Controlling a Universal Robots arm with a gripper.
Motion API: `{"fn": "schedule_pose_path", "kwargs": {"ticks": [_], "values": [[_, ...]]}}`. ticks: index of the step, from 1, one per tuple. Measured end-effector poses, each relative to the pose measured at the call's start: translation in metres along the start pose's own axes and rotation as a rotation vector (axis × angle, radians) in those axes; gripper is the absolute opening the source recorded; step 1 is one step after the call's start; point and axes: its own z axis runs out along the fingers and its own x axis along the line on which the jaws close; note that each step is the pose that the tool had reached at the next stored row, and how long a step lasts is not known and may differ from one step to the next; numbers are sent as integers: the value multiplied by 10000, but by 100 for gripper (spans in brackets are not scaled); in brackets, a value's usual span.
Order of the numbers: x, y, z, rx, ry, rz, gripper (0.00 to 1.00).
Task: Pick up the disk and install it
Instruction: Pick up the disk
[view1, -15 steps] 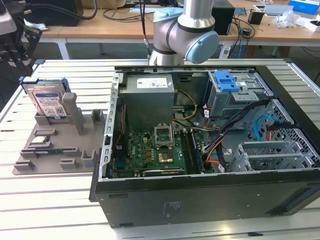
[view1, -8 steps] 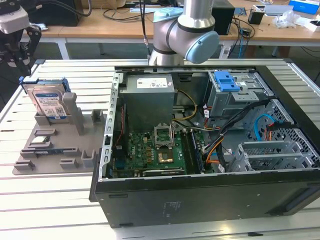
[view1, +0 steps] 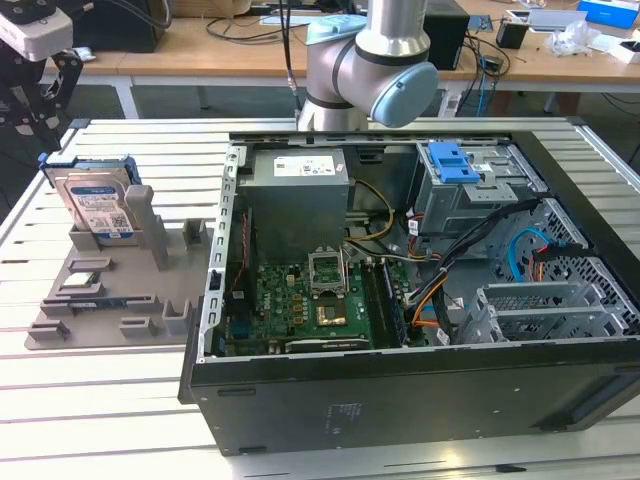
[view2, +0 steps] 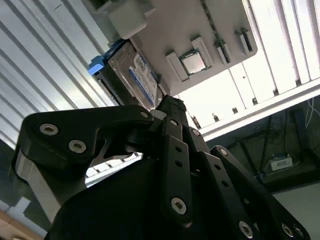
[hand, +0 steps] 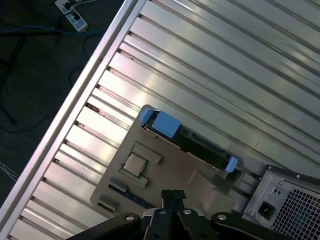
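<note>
On the exterior view's left, a grey holder (view1: 115, 285) keeps the disk (view1: 97, 205) standing on edge in a slot, with a processor chip (view1: 84, 283) nearer. The gripper (hand: 172, 194), fingers together and empty, hangs above the disk without touching it. To the right, the open computer case (view1: 400, 400) holds a motherboard (view1: 300, 305).

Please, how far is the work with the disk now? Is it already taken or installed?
Done: nothing that shows. The disk stands upright in the grey holder, at the exterior view's left, outside the open computer case. In hand: the gripper hangs near the disk without touching it, jaws shut on nothing. Left: picking the disk up and installing it.
</note>
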Motion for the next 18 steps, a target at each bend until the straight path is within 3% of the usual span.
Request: {"fn": "schedule_pose_path", "kwargs": {"ticks": [3,18], "values": [[0,0,0,-18,34,-770,11],[0,0,0,-72,135,-3071,11]]}}
